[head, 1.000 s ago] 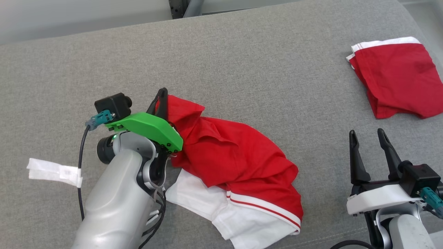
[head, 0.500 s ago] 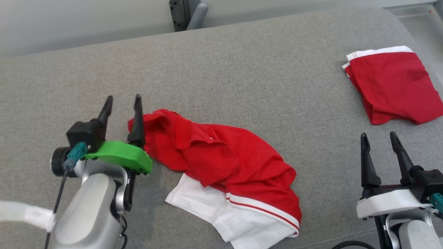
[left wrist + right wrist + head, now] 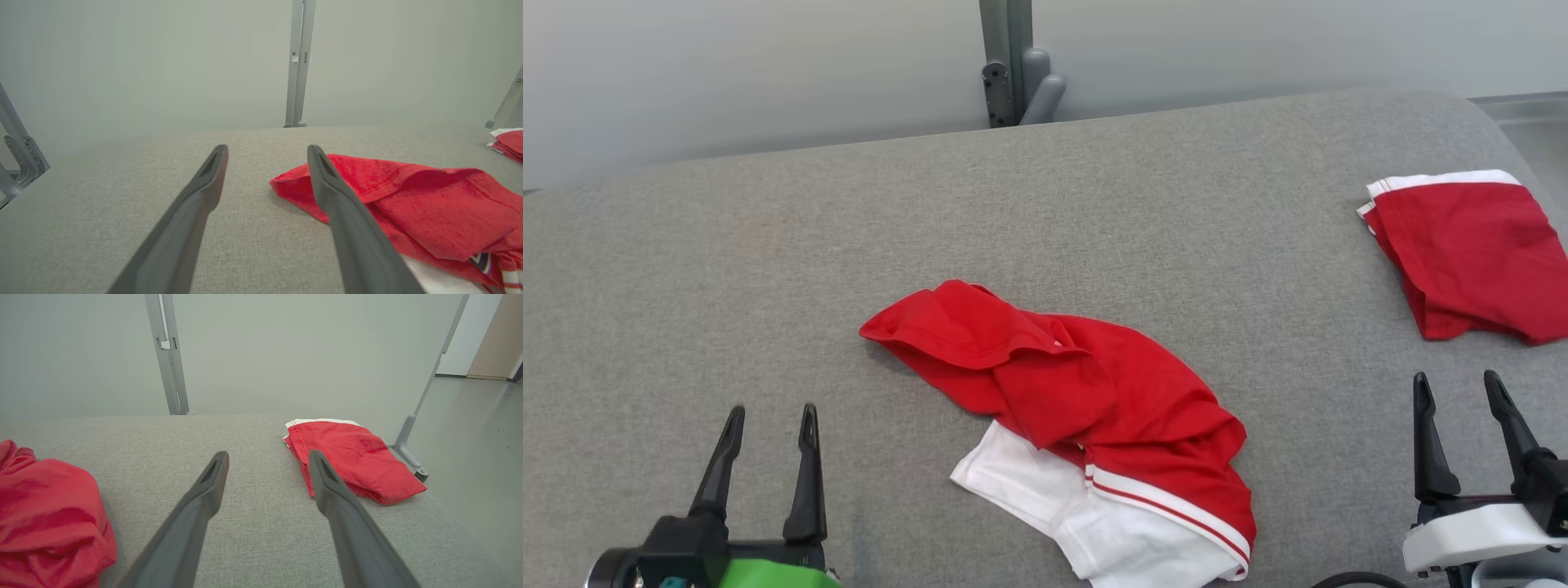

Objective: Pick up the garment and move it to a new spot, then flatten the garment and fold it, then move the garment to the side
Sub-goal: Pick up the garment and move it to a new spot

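Note:
The garment [image 3: 1078, 400] is a red and white shirt lying crumpled in the middle of the grey surface [image 3: 768, 269]; it also shows at the right of the left wrist view [image 3: 408, 196] and at the left edge of the right wrist view [image 3: 45, 514]. My left gripper [image 3: 768, 416] stands open at the lower left, apart from the garment and holding nothing. In its own view the left gripper [image 3: 267, 151] has grey fabric and the garment's tip showing between its fingers. My right gripper [image 3: 1458, 384] is open at the lower right, empty, well to the garment's right.
A second red garment with a white edge [image 3: 1470, 253] lies folded near the surface's right end [image 3: 351, 457]. A grey metal post [image 3: 1009, 65] stands behind the surface against a pale wall. The surface's right edge drops to the floor [image 3: 470, 428].
My left gripper opened, let go of the garment's upper left corner and drew back toward the lower left. The head camera tilted up, shifting the whole picture downward. The right gripper stayed open.

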